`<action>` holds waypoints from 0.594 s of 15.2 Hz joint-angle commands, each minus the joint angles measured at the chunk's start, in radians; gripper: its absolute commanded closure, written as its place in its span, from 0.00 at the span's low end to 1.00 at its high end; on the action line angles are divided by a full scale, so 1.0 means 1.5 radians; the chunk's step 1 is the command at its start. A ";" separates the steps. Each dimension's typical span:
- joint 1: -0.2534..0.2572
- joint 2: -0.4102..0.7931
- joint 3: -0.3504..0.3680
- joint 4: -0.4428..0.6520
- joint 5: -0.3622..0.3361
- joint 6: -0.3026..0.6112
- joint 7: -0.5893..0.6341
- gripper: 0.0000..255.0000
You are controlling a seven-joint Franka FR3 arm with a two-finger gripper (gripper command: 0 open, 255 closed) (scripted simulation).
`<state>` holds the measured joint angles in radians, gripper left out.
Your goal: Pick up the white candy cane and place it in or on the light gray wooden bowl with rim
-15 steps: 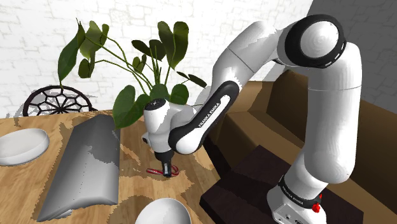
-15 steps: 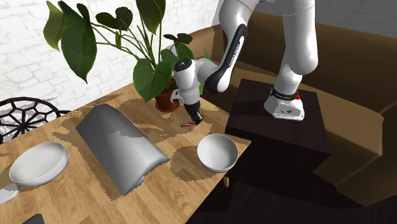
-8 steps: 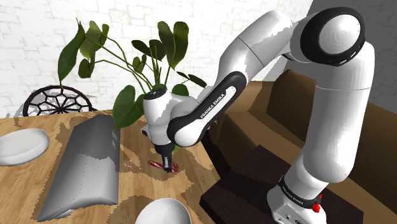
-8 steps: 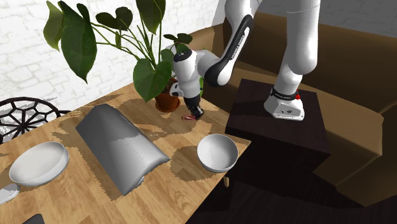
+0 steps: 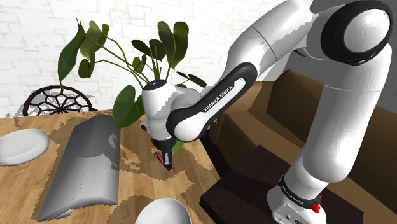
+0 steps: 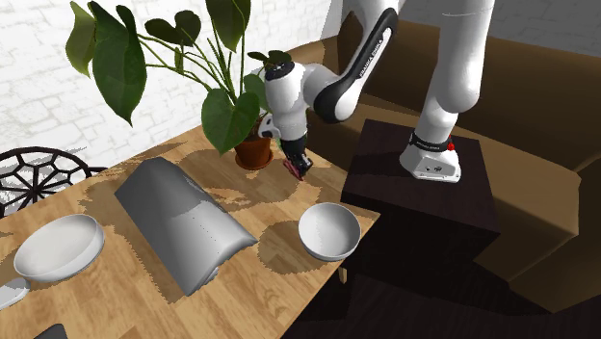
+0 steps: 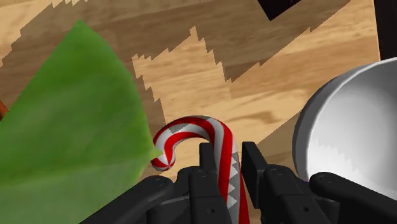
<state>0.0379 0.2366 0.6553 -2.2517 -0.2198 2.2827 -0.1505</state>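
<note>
Well left of the bowl (image 6: 318, 248), at the other end of the table (image 6: 144, 303), sits a far bowl (image 6: 58, 252). Between the two lies a grey hump (image 6: 183, 221). Behind the bowl and a little left stands a potted plant (image 6: 231, 120), one green leaf hanging close to the gripper (image 6: 300, 173). The gripper hangs just behind and above the bowl, its fingers clamped on the stem of the red-and-white cane (image 7: 221, 147), whose hook sticks out past the fingertips. The cane is off the wood, near the bowl's rim and not touching it. Right of the bowl stands the dark stand (image 6: 424, 202).
</note>
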 commanded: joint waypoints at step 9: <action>0.093 -0.021 0.072 -0.026 0.035 0.002 0.142 1.00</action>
<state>0.1668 0.2137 0.7510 -2.2851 -0.1786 2.2878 0.0447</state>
